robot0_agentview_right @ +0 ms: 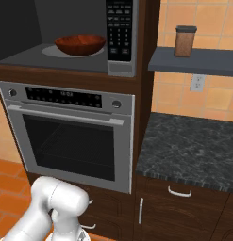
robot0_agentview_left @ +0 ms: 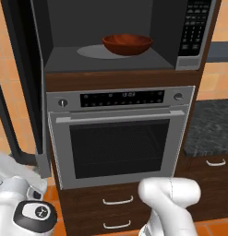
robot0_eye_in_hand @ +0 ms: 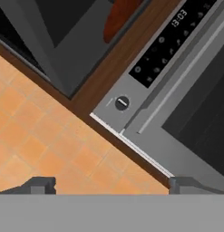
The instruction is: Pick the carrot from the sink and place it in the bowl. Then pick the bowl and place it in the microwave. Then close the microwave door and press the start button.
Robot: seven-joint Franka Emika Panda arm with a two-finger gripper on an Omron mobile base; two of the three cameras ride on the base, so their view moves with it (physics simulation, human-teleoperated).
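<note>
The reddish-brown bowl stands inside the microwave, on its grey floor to the right of middle. A slice of the bowl shows at the top of the hand view. The microwave door hangs open to the left, edge-on. The keypad panel is on the right side. My gripper is open with nothing between its fingers, low and left of the oven, below the open door. The carrot and the sink are out of view.
A wall oven with a horizontal bar handle and two knobs sits under the microwave, with drawers below it. To the right is a dark stone counter and a shelf with a brown jar. The floor has orange tiles.
</note>
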